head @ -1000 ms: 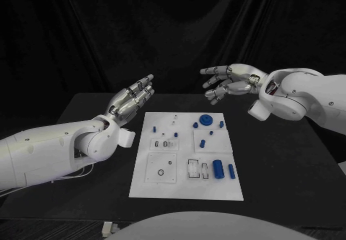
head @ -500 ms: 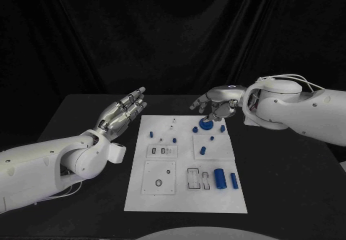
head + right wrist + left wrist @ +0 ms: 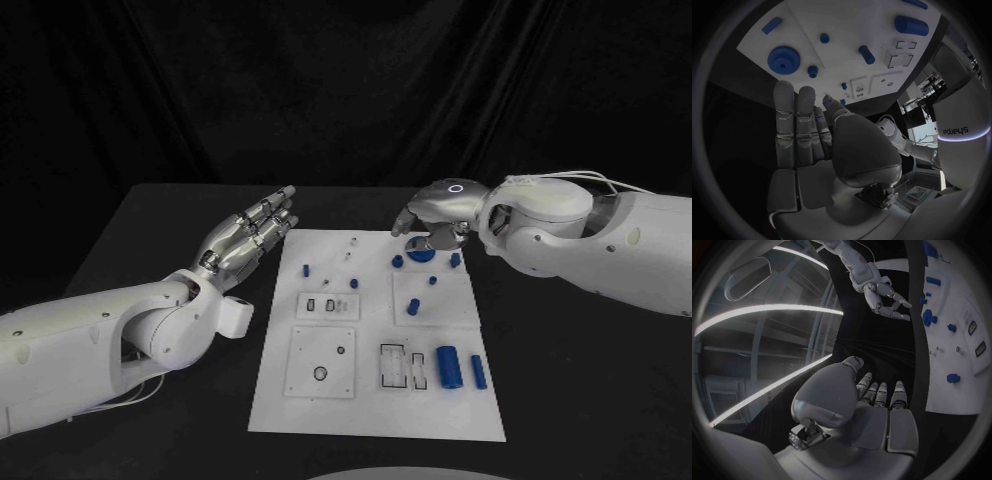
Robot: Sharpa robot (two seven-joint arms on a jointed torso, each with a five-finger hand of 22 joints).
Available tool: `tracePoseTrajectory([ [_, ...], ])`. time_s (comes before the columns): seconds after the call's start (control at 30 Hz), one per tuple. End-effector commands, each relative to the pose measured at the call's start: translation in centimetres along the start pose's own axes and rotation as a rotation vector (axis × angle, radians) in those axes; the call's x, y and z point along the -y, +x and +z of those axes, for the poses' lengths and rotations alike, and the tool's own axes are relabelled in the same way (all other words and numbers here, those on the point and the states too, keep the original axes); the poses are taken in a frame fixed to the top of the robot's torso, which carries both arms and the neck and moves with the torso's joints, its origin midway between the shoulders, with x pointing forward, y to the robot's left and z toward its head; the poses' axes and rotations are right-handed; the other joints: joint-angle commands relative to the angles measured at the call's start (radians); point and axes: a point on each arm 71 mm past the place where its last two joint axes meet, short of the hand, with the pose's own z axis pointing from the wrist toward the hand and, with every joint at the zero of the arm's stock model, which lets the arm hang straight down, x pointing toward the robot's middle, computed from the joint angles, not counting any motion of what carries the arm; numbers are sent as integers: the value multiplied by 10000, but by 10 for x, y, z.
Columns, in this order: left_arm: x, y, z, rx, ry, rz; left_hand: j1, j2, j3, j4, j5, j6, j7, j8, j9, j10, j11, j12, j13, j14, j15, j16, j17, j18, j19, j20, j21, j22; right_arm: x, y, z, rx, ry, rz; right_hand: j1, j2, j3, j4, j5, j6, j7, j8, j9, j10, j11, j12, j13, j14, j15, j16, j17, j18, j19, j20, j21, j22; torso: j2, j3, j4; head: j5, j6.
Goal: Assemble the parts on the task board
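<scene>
Two hands were empty with fingers apart; the right hand [image 3: 437,212] hovered directly over the blue gear [image 3: 420,255] at the task board's [image 3: 375,400] twelve o'clock end, far nearer than the left hand [image 3: 253,232] at ten o'clock.

The surface [image 3: 577,340] is black, and the task board [image 3: 378,420] on it is plain white. The parts are blue: a toothed blue gear [image 3: 420,255], two blue cylinders [image 3: 447,363] and several small blue pegs [image 3: 306,269]. A thin black ring [image 3: 320,374] lies on the board. The left hand [image 3: 248,232] and the right hand [image 3: 436,208] are silver, on white arms.
</scene>
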Motion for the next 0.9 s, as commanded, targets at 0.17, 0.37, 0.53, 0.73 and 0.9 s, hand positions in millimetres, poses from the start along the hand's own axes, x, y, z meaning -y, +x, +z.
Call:
tracePoseTrajectory([
  [0.17, 20, 2, -2, -263, 2639, -199, 57, -62, 119, 31, 24, 298, 97, 102, 45, 5, 85, -34, -9, -22, 158, -36, -15, 94, -11, 172, -59, -9, 2, 6, 0, 508, 51, -713, 42, -200, 120, 37, -8, 50, 122, -172, 0, -665, -81, -322, 7, -169, -80, 130, 59, -44, -326, -10, 204, 309, 254, 33, 147, -145, 104],
  [0.37, 19, 2, -2, -348, 2557, -279, 70, -74, 157, 46, 21, 376, 136, 128, 54, 5, 122, -34, -9, -22, 218, -36, -15, 95, -11, 227, -59, -9, 3, 16, 0, 443, 104, -645, -16, -259, 116, 88, -38, -70, 121, -272, -22, -680, -43, -277, 34, -156, -67, 205, 99, -83, -324, -7, 457, 634, 298, 33, 158, -188, 106],
  [0.53, 19, 2, -1, -392, 2533, -312, 74, -73, 167, 48, 19, 392, 143, 133, 55, 5, 131, -34, -9, -22, 228, -36, -15, 96, -11, 239, -59, -9, 4, 23, 2, 430, 63, -588, 43, -274, 186, 75, 119, -119, 118, -332, -22, -602, 12, -183, 58, -145, -41, 288, 152, -104, -345, 13, 653, 890, 320, 37, 163, -191, 102],
  [0.73, 18, 1, 0, -423, 2516, -337, 78, -71, 179, 51, 18, 392, 152, 134, 55, 5, 141, -34, -9, -22, 237, -36, -15, 96, -11, 250, -59, -9, 5, 31, 5, 308, 55, -524, 60, -290, 233, 72, 227, -76, 120, -332, -10, -540, 51, -126, 65, -108, -28, 407, 279, -128, -329, 26, 829, 1117, 320, 34, 158, -197, 87],
  [0.9, 18, 1, 0, -448, 2497, -358, 88, -68, 209, 54, 6, 426, 180, 145, 58, 5, 173, -34, -9, -22, 259, -36, -15, 96, -11, 278, -59, -9, 5, 37, 7, 265, 19, -472, 67, -297, 269, 74, 252, -40, 86, -331, -2, -467, 82, -76, 69, -32, -10, 608, 521, -163, -280, 39, 1030, 1369, 324, 34, 145, -206, 69],
])
